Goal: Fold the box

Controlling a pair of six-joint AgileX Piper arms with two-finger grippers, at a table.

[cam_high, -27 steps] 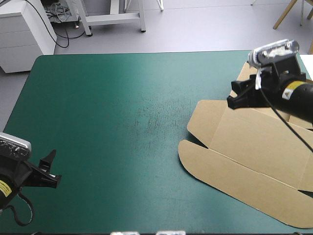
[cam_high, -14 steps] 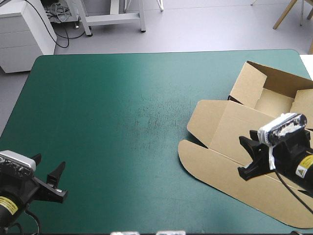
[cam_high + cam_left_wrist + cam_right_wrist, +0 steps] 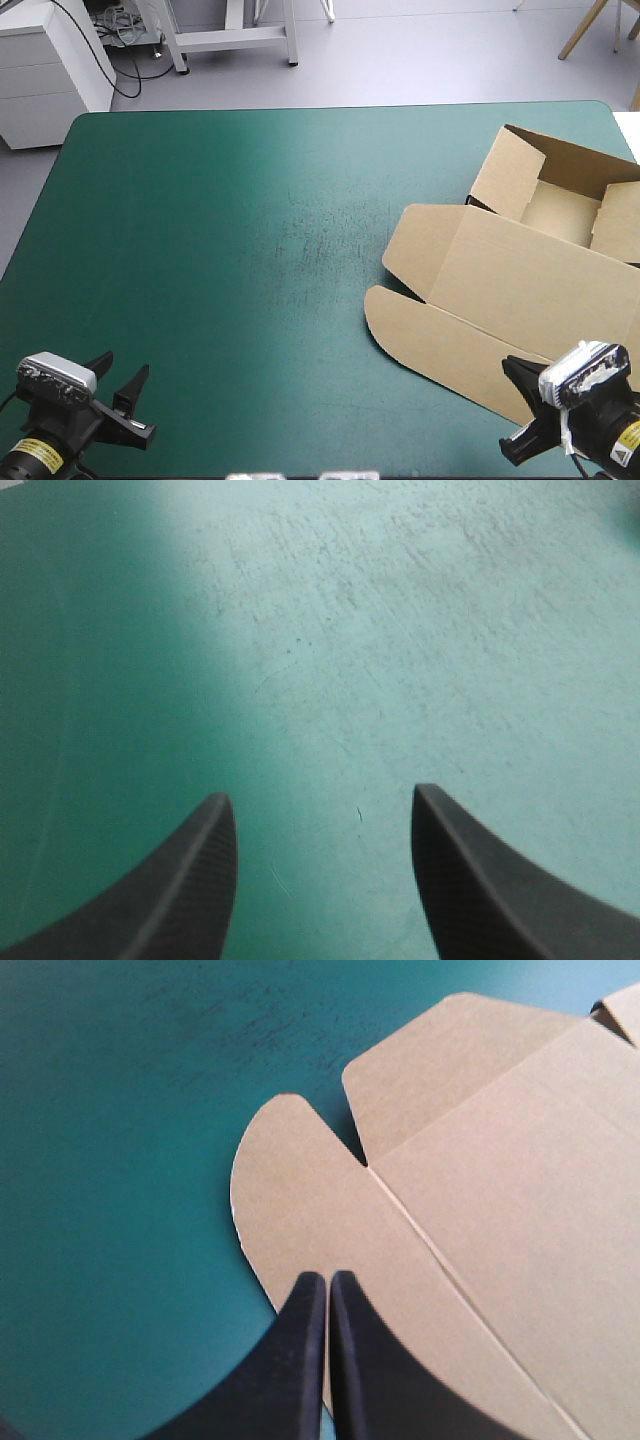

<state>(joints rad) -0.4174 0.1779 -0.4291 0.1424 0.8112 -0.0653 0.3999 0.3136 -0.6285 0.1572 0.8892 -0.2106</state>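
Your right hand [image 3: 328, 1278] is clenched, tips over the rounded flap of the box [image 3: 520, 285], which lies on the right of the bench [image 3: 220, 200]. Your left hand [image 3: 320, 798] is released, well apart from it.

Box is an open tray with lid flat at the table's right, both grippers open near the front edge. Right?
No. The left gripper is open, but the right gripper is shut: in the right wrist view its fingers meet in one arch over the lid flap of the box. The rest holds.
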